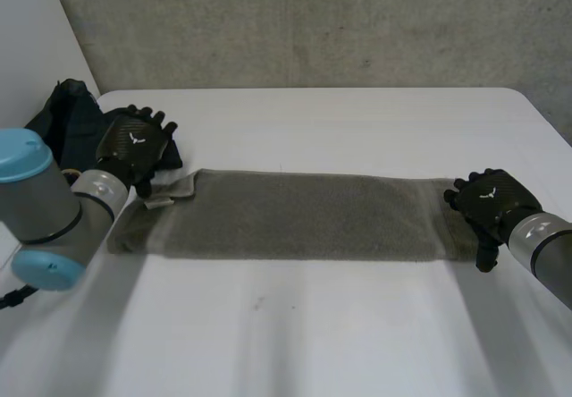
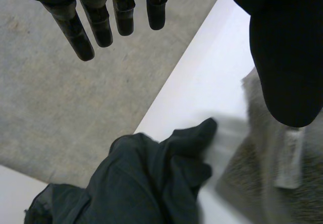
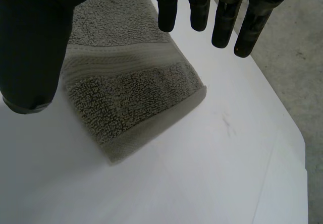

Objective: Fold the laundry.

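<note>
Poised with left hand (image 1: 134,147) and right hand (image 1: 487,202) spread, empty, at towel (image 1: 295,215) ends.
Risks snagging the dark garment (image 2: 136,183), lying close to the left corner, into the fold.

White table (image 1: 340,334); grey concrete wall (image 1: 313,21) behind; white panel (image 1: 31,39) at left.

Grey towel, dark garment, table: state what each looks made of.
Grey towel: looped terry, probably cotton, matte; fuzzy pile and a flat woven band near its end. Dark garment: thin smooth cloth, fibre unclear; soft crumpled folds. Table: hard smooth white top, possibly laminate; even, seamless surface.
</note>
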Robot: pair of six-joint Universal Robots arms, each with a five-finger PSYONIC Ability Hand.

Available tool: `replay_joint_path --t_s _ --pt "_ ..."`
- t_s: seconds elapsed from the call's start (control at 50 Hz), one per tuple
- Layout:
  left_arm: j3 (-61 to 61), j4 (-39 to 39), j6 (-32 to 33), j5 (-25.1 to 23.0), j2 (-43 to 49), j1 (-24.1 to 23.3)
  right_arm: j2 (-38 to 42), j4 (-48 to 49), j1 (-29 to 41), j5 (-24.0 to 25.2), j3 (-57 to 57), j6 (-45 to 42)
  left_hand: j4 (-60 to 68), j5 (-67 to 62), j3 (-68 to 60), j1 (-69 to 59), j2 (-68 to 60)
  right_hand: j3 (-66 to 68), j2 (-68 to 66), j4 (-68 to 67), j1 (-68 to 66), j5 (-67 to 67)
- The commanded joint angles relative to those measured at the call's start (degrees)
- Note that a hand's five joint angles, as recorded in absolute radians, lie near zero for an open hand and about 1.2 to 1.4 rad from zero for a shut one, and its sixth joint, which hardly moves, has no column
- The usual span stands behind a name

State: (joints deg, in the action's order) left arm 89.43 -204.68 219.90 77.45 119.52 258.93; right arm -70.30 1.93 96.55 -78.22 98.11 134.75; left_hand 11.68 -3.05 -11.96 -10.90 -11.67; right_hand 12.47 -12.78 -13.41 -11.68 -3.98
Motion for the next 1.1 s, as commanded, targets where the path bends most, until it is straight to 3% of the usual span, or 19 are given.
replay_joint_path --t_s 0.02,0.16,0.36,0.4,0.46,0.52,0.72,1.1 --pt "4.2 2.1 -0.7 -3.8 -3.2 -0.3 -0.2 0.0 -0.6 0.0 0.2 0.0 -1.7 3.1 2.0 0.9 1.7 -2.5 2.8 3.4 1.7 4.0" --pt "-0.4 1.7 0.1 -3.7 4.5 0.5 -0.2 0.0 -0.6 -0.1 0.6 0.0 -1.7 3.1 2.0 0.9 1.7 -2.5 2.8 3.4 1.7 4.0" --pt "-17.0 1.4 -0.1 -1.5 18.0 2.4 -0.3 0.1 -0.7 0.0 1.6 0.1 -1.5 2.8 1.7 0.7 1.5 -2.5 2.8 3.4 1.7 4.0" --pt "-20.2 0.8 -0.2 0.0 19.5 3.2 -0.4 0.1 -0.7 0.0 1.6 0.2 -1.1 2.5 1.4 0.4 1.1 -2.5 2.8 3.4 1.7 4.0" --pt "-24.5 -0.3 -0.6 6.7 20.5 4.6 -1.7 0.1 -1.1 0.3 2.1 0.5 -1.1 2.5 1.4 0.4 1.1 -2.5 2.8 3.4 1.7 4.0" --pt "-24.0 -0.3 -0.8 10.9 20.1 4.7 -3.2 0.1 -2.5 2.2 3.0 2.4 -1.7 3.1 2.0 0.9 1.7 -2.5 2.8 3.4 1.7 4.0" --pt "-10.9 -0.4 -0.9 7.5 10.6 1.1 -2.9 0.0 -4.3 8.5 4.5 6.4 -1.7 3.1 2.0 0.9 1.7 13.2 -12.9 -12.3 -14.0 -11.7" --pt "5.9 -0.5 -1.5 7.4 -3.9 0.0 9.1 6.9 -5.1 8.7 -0.8 6.3 -1.7 3.1 2.0 0.9 1.7 23.5 -23.2 -22.6 -24.3 -22.0"
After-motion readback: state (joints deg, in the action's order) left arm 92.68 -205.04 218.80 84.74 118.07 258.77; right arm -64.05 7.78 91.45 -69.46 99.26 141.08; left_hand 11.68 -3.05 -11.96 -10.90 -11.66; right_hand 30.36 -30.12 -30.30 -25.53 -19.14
